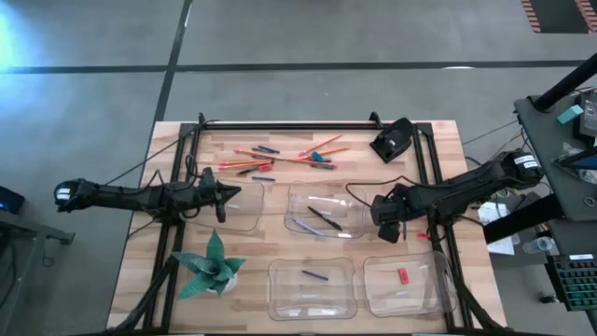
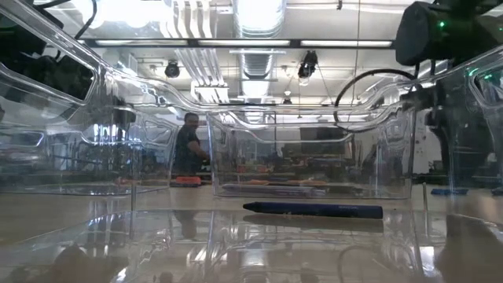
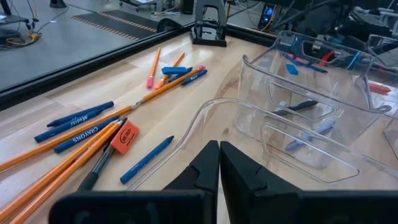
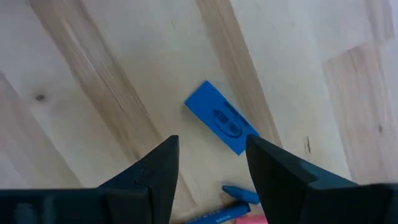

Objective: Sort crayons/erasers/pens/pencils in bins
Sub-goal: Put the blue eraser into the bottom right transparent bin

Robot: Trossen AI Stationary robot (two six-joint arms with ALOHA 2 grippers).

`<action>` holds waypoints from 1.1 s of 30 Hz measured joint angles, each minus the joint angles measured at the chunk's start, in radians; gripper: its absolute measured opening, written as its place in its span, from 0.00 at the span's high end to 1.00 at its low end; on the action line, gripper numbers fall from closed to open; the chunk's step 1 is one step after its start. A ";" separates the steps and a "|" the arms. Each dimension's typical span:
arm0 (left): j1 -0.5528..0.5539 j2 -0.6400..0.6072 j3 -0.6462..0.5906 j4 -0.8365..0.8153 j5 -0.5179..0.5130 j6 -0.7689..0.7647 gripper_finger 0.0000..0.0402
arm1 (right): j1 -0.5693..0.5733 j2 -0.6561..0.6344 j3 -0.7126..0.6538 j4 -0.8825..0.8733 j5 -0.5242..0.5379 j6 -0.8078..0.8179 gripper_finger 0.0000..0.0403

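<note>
Nearest the low camera, a dark blue crayon (image 2: 313, 210) is seen lying flat inside a clear bin (image 2: 409, 169), with further bins ranged behind it.

At the left of the table, the left gripper (image 1: 220, 198) is held over the rim of the left-hand bin (image 1: 244, 207), its fingers (image 3: 205, 167) pressed together on nothing. A green folded-paper plant (image 1: 211, 266) is set nearer the front edge. Beyond the left gripper, loose stock is scattered on the bare wood: orange pencils (image 3: 65, 158), blue crayons (image 3: 78, 116) and an orange-red eraser (image 3: 124, 137) lying among them, none in a bin.

At the centre, a bin (image 1: 326, 210) is shown holding a dark pen (image 1: 324, 218) and a pale stick. In front of it, another bin (image 1: 312, 287) contains the single dark crayon.

At the right, the right gripper (image 4: 211, 165) is poised over bare table beside the central bin, its fingers spread and empty. A blue eraser (image 4: 221, 117) is seen lying flat on the wood just beyond the gap between the fingers, untouched. The front right bin (image 1: 403, 285) holds a red eraser (image 1: 403, 275).
</note>
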 joint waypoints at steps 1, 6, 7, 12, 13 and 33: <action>0.000 0.000 0.000 0.000 0.000 0.000 1.00 | 0.000 0.000 -0.005 0.013 0.009 -0.018 0.56; 0.000 0.000 0.000 0.000 0.000 0.000 1.00 | -0.008 0.000 -0.026 0.053 0.041 -0.103 0.56; 0.000 0.000 0.000 0.000 0.000 0.000 1.00 | -0.014 0.000 -0.032 0.055 0.041 -0.104 0.56; 0.000 0.000 0.000 0.000 0.000 0.000 1.00 | -0.066 0.000 -0.074 0.101 0.036 -0.114 0.57; 0.000 0.000 0.000 0.000 0.000 0.000 1.00 | -0.078 -0.001 -0.080 0.110 0.030 -0.119 0.57; 0.000 0.000 0.000 0.000 0.000 0.000 1.00 | -0.226 0.195 -0.062 0.168 -0.107 0.030 0.62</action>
